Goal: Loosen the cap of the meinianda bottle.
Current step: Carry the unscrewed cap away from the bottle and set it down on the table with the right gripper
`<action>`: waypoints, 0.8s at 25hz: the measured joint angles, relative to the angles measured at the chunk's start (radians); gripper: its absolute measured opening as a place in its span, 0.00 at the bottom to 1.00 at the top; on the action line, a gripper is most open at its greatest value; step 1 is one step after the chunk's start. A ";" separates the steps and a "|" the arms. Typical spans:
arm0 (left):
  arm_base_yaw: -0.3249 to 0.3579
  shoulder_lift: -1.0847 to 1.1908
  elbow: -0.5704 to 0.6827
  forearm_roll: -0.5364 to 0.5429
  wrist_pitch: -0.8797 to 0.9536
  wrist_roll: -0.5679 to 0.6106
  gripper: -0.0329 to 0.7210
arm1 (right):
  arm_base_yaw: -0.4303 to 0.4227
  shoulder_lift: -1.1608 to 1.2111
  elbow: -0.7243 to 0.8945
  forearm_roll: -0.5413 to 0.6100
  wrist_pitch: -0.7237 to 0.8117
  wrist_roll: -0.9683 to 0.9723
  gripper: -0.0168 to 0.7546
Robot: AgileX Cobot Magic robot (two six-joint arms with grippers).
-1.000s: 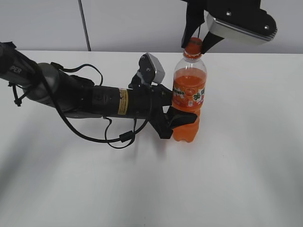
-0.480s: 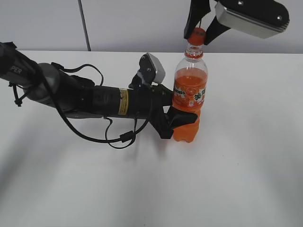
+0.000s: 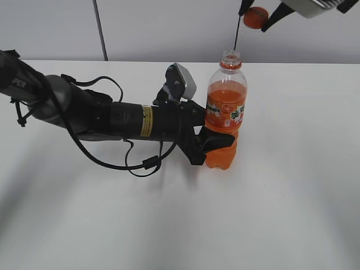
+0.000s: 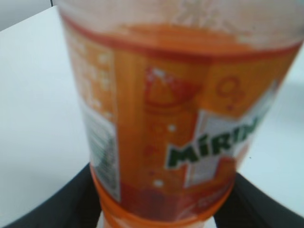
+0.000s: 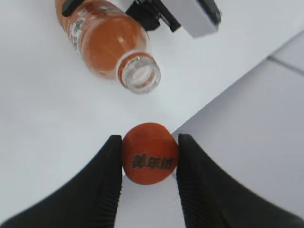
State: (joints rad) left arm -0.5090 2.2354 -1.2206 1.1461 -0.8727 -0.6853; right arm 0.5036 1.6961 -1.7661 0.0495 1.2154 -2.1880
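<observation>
White counter [image 3: 292, 214] spreads wide under us, with a pale gray wall behind it. Our right hand [image 5: 148, 164] is up high, and its two black fingers [image 5: 107, 183] are pinched tight on the cap [image 5: 150, 153], which is right off the bottle and has dark writing on top. In the outside view the cap [image 3: 254, 17] hangs up above the open neck and a bit to the right, well apart from it. Our left hand [image 3: 212, 142] is clamped around the low part of the meinianda bottle [image 3: 225, 115], just under the label band, so the bottle stands straight up on the counter. The bottle mouth [image 5: 139, 72] is open and we can see down into it. We think the cap is very light, hard and a bit bumpy on its edge, so pinching it by the sides works well. We think the bottle is heavy with orange drink, and its thin walls are soft, so a hard squeeze could push drink out of the open top. Holding it low by the ribbed waist seems safest.
</observation>
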 joint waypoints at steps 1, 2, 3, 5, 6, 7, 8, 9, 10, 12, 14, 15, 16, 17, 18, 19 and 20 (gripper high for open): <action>0.000 0.000 0.000 0.000 0.000 0.000 0.59 | 0.000 -0.006 -0.003 -0.027 0.000 0.114 0.37; 0.000 0.000 0.000 0.000 0.000 0.000 0.59 | -0.001 -0.009 -0.007 -0.050 0.000 0.240 0.37; 0.000 0.000 0.000 0.000 0.001 0.000 0.59 | -0.002 -0.014 -0.010 -0.067 0.000 0.348 0.37; 0.000 0.000 0.000 0.000 0.001 0.000 0.59 | -0.009 -0.019 -0.013 -0.107 0.000 0.599 0.37; 0.000 0.000 0.000 0.000 0.001 0.000 0.59 | -0.012 -0.020 -0.014 -0.117 0.000 0.700 0.37; 0.000 0.000 0.000 0.000 0.001 0.000 0.59 | -0.015 -0.021 -0.014 -0.124 0.001 0.815 0.37; 0.000 0.000 0.000 0.000 0.001 0.000 0.59 | -0.018 -0.021 -0.014 -0.130 0.001 0.922 0.37; 0.000 0.000 0.000 0.000 0.001 0.000 0.59 | -0.019 -0.021 -0.014 -0.133 0.001 1.014 0.37; 0.000 0.000 0.000 0.000 0.001 0.000 0.59 | -0.019 -0.021 -0.014 -0.136 0.002 1.079 0.37; 0.000 0.000 0.000 0.000 0.001 0.000 0.59 | -0.019 -0.021 -0.014 -0.140 0.002 1.231 0.37; 0.000 0.000 0.000 0.000 0.001 0.000 0.59 | -0.019 -0.021 -0.014 -0.140 0.002 1.396 0.37; 0.000 0.000 0.000 0.000 0.001 0.000 0.59 | -0.019 -0.021 -0.014 -0.140 0.002 1.493 0.37; 0.000 0.000 0.000 0.000 0.001 0.000 0.59 | -0.019 -0.021 -0.014 -0.140 0.002 1.599 0.37; 0.000 0.000 0.000 0.000 0.001 0.000 0.59 | -0.019 -0.021 -0.014 -0.140 0.002 1.698 0.37; 0.000 0.000 0.000 0.000 0.001 0.000 0.59 | -0.019 -0.021 -0.014 -0.140 0.002 1.822 0.37; 0.000 0.000 0.000 0.000 0.001 0.000 0.59 | -0.019 -0.021 -0.014 -0.140 0.002 1.940 0.37; 0.000 0.000 0.000 0.000 0.001 0.000 0.59 | -0.019 -0.021 -0.014 -0.140 0.003 2.027 0.37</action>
State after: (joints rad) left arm -0.5090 2.2354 -1.2206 1.1461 -0.8718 -0.6853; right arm 0.4843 1.6751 -1.7797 -0.0909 1.2181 -0.1615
